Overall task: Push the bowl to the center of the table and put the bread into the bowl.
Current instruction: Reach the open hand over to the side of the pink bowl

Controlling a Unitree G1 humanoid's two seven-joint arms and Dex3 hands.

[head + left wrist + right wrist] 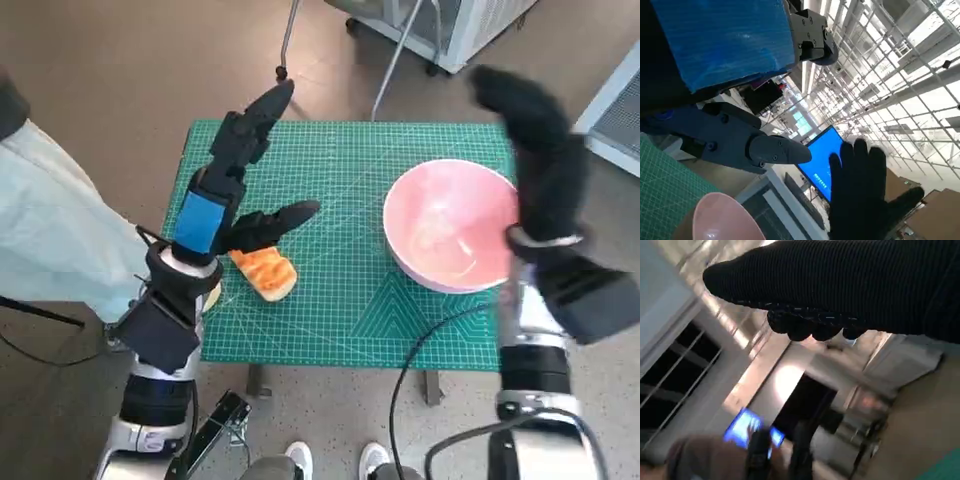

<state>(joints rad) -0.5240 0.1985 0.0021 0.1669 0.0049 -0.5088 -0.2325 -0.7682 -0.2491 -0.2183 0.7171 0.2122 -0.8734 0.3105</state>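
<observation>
Pink bowl point(455, 225) sits right of table centre, well clear of the right hand point(540, 165); that hand is flat, holding nothing. Left hand point(235, 185) is spread, empty, above the bread point(266, 272).

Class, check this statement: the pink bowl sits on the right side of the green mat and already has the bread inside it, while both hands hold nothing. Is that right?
Not quite. The bowl is empty; the bread lies on the green mat at the left, just below the left hand. The head view shows this. The rest stands: the bowl is on the right side, and neither the left hand nor the right hand holds anything.
</observation>
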